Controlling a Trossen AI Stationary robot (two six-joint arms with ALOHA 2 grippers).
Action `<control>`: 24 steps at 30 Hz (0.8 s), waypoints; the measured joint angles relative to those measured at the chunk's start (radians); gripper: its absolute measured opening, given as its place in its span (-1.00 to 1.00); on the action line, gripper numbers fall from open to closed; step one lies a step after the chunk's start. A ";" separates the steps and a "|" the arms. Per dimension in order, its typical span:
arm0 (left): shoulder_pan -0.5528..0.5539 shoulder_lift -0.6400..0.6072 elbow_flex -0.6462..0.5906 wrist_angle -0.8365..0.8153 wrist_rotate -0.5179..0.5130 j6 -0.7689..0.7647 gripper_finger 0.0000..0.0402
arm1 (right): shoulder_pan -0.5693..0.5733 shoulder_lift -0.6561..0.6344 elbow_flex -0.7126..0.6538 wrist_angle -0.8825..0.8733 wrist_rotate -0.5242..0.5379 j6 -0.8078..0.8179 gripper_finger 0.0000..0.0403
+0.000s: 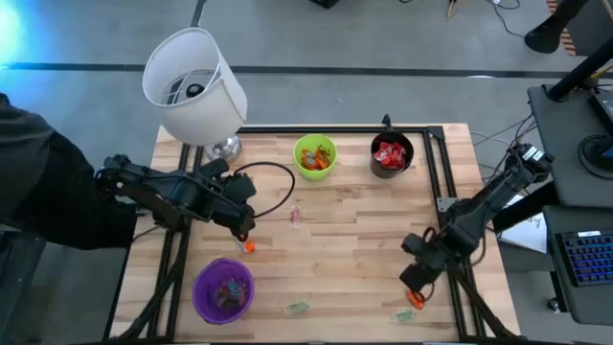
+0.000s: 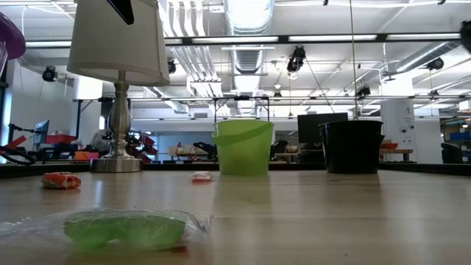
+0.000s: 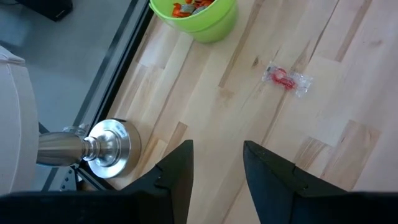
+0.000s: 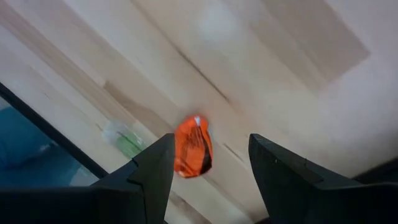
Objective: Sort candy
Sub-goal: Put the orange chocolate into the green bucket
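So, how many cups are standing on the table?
3: the green cup and the black cup stand along the far edge, and the purple cup stands at the near left corner. None seems hidden.

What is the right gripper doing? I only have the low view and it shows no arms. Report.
Observer: The right gripper is over the table's near right corner, looking down on an orange candy. Its jaws stand open on either side of the candy and are not closed on it.
Operator: Now give me the left gripper.
Observer: The left gripper is open and holds nothing. It hangs over the table's left side near the lamp base, with a second orange candy on the wood just beside it.
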 joint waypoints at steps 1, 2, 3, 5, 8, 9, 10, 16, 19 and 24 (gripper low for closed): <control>0.000 0.000 0.000 0.000 0.000 0.000 -0.39 | 0.024 0.007 0.000 0.001 0.009 0.022 -0.03; 0.000 0.000 0.000 0.000 0.000 0.000 -0.39 | 0.047 0.014 0.000 0.004 0.014 0.043 -0.03; 0.000 0.000 0.000 0.000 0.000 0.000 -0.39 | 0.067 0.024 0.000 0.010 0.014 0.059 -0.03; 0.000 0.000 0.000 0.000 0.000 0.000 -0.39 | 0.101 0.052 0.000 0.033 0.014 0.074 -0.03; 0.000 0.000 0.000 0.000 -0.001 0.000 -0.39 | 0.139 0.106 -0.001 0.061 0.014 0.082 -0.03; 0.000 0.000 0.000 0.000 -0.001 0.000 -0.39 | 0.147 0.127 -0.001 0.074 0.014 0.083 -0.03; 0.000 0.000 0.000 0.000 -0.001 0.000 -0.39 | 0.154 0.150 -0.001 0.091 0.014 0.082 -0.03; 0.000 0.000 0.000 0.000 0.000 -0.002 -0.39 | 0.175 0.256 -0.001 0.176 0.011 0.080 -0.03; 0.000 0.000 0.000 0.003 0.000 -0.007 -0.39 | 0.179 0.294 0.000 0.226 0.005 0.077 -0.03; 0.000 0.000 0.000 0.005 0.017 -0.008 -0.39 | 0.184 0.348 0.001 0.283 0.003 0.062 -0.03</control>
